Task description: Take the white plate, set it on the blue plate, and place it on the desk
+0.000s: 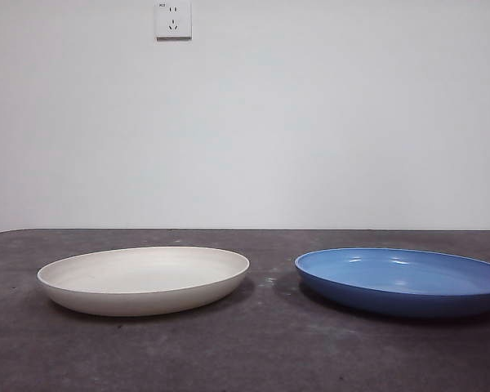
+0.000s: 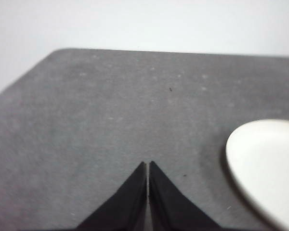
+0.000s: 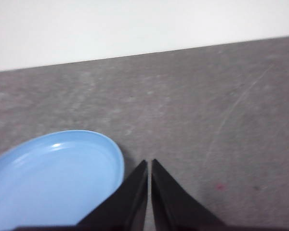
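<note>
The white plate [image 1: 144, 279] rests on the desk [image 1: 261, 351] at the left of the front view. The blue plate [image 1: 403, 280] rests on the desk at the right, apart from the white plate. Neither arm shows in the front view. In the left wrist view my left gripper [image 2: 148, 163] is shut and empty above bare desk [image 2: 111, 120], with the white plate's rim [image 2: 267, 163] off to one side. In the right wrist view my right gripper [image 3: 149, 162] is shut and empty, just beside the blue plate's edge [image 3: 58, 178].
A plain white wall with a power socket [image 1: 173, 20] stands behind the desk. The desk's far edge [image 2: 173, 52] and a rounded corner show in the left wrist view. A gap of bare desk lies between the two plates.
</note>
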Available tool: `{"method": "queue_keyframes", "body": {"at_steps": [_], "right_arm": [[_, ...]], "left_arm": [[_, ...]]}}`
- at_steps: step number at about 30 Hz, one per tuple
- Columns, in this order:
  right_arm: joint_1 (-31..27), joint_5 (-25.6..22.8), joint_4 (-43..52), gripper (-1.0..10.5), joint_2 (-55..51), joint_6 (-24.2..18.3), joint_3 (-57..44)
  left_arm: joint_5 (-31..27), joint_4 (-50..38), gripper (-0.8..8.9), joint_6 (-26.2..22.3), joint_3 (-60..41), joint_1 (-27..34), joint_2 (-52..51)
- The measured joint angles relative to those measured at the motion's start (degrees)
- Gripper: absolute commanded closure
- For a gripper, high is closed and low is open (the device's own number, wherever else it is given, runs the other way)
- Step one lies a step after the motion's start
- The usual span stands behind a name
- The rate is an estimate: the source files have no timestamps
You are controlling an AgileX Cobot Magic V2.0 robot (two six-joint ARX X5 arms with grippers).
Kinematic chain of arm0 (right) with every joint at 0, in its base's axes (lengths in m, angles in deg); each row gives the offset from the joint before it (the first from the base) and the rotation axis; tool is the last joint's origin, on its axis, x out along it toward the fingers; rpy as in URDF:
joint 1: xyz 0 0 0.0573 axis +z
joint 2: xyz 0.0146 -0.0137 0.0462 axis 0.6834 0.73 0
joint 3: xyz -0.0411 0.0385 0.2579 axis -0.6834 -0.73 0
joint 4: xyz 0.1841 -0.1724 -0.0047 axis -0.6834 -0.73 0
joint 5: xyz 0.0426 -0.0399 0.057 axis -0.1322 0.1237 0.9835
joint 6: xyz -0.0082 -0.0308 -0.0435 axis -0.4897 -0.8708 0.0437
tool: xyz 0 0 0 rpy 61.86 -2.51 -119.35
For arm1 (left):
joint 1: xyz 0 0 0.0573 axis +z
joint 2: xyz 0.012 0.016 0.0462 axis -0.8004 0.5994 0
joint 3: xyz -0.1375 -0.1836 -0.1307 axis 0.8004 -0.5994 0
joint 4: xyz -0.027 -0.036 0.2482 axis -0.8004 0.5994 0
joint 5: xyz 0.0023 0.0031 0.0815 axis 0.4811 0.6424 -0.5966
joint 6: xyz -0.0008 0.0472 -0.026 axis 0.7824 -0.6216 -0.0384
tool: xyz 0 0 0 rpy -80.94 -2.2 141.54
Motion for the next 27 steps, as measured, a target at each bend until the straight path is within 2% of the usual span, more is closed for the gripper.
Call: {"method": "queue_keyframes", "body": {"at_steps": [8, 11, 17, 27], "right_arm": [[0.0, 0.1, -0.6, 9.4, 0.0, 4.7, 0.0], [0.0, 1.5, -0.6, 9.4, 0.0, 5.6, 0.0], [0.0, 2.1, -0.8, 9.4, 0.0, 8.2, 0.1], [0.0, 2.1, -2.7, 9.4, 0.0, 9.5, 8.5]], "left_arm": [[0.1, -1.6, 8.05, 18.4, 0.0, 0.0, 0.0], [0.7, -1.6, 8.05, 21.9, 0.0, 0.0, 0.0], [5.6, -1.3, 8.04, 24.3, 0.1, 0.0, 0.0], [6.5, 5.0, 8.04, 26.5, 7.6, 0.0, 1.1]]}}
